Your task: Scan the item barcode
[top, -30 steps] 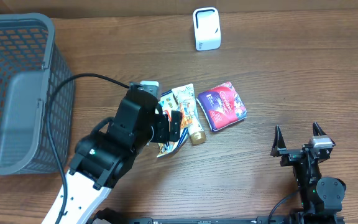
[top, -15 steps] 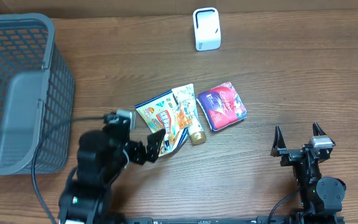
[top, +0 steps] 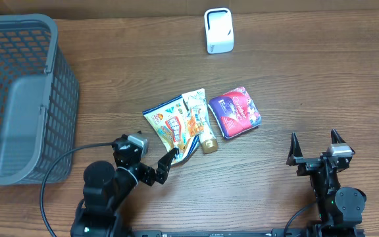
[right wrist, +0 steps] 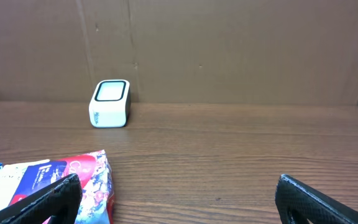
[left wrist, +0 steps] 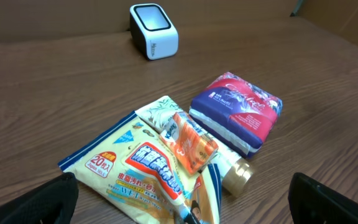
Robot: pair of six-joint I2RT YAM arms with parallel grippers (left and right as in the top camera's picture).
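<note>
Yellow packet (top: 168, 124), tube (top: 201, 125) and purple pack (top: 235, 112) lie clustered flat; white scanner (top: 218, 30) stands upright beyond.

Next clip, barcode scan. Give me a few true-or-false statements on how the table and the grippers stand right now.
1. The left gripper and the right gripper are both open and hold nothing. True.
2. The white scanner sits inside the basket. False: it stands on the table, apart from the basket.
3. The purple pack lies on the right arm's side of the wipes packet. True.
4. The scanner stands between the left gripper and the packets. False: the packets lie between them.
</note>
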